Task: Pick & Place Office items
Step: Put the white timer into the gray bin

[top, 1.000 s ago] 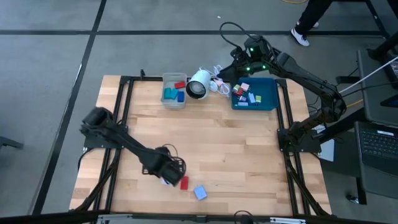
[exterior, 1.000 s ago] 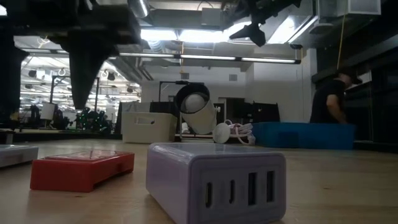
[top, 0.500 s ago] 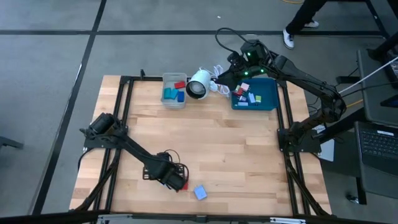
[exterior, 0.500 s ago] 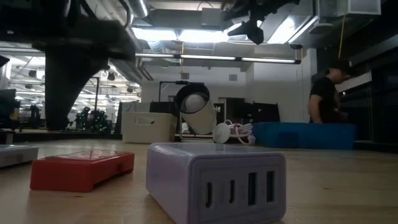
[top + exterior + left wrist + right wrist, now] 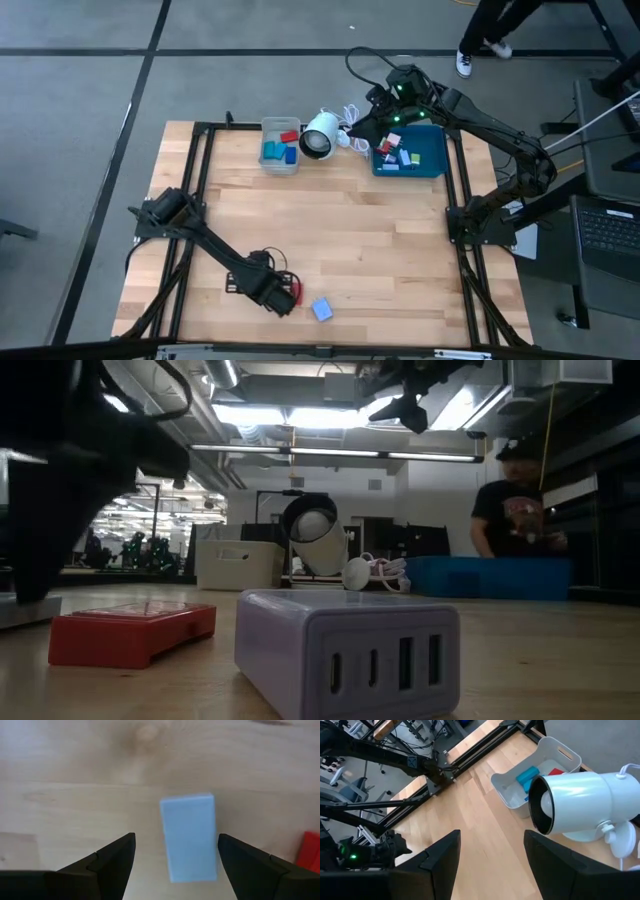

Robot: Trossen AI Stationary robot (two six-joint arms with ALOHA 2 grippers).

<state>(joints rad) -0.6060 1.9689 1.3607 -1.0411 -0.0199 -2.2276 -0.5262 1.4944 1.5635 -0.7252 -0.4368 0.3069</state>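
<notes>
Down at the near edge of the wooden table [image 5: 350, 250], your left gripper [image 5: 175, 865] sits low with its fingers spread around a flat light-blue rectangular block [image 5: 189, 837], not touching it. A flat red block [image 5: 311, 851] lies just beside it, and a pale lilac charger block [image 5: 321, 309] lies near. Your right gripper [image 5: 490, 852] hangs with fingers apart above the white round lamp [image 5: 580, 802], between the grey bin [image 5: 279, 145] and blue tray [image 5: 432, 150].
</notes>
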